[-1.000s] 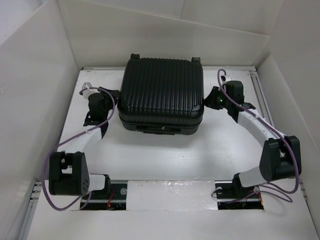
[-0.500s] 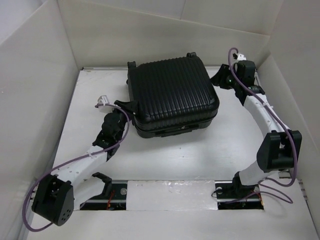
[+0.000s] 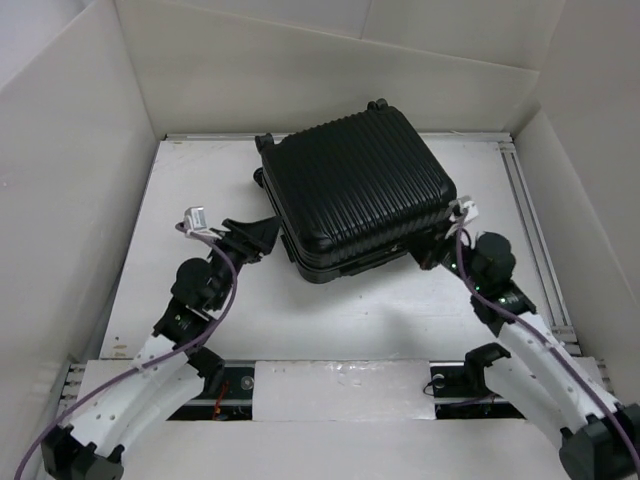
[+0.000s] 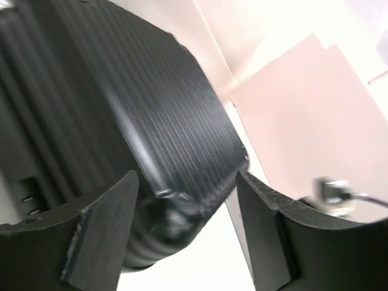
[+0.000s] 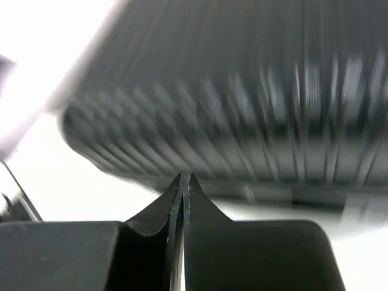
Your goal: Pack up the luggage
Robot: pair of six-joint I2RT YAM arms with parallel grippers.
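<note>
Luggage [image 3: 360, 195], a small black hard-shell suitcase with a ribbed shell, lies shut and flat on the white worktop [image 3: 350, 320], towards the far side and about midway between left and right. It is turned at an angle, so one corner points to the near left and another to the far right. Small black wheels [image 3: 265, 142] show at its far-left edge. White walls [image 3: 300, 70] stand around the worktop on the left, far and right sides. The left gripper [image 3: 262, 232] reaches in from the near left and sits just beside the left side of the luggage, near its near-left corner. Its fingers [image 4: 103, 230] stand apart, and in the left wrist view a rounded black corner of the shell shows in the gap between them; whether either finger touches the shell cannot be told. A purple cable [image 3: 225, 290] runs along the left arm. The right gripper [image 3: 432, 255] comes in from the near right and points at the near-right side of the luggage. Its fingers [image 5: 151, 224] are pressed together with nothing between them. In the blurred right wrist view their tip is aimed at the lower edge of the ribbed side wall, close to it, though contact cannot be made out.
</note>
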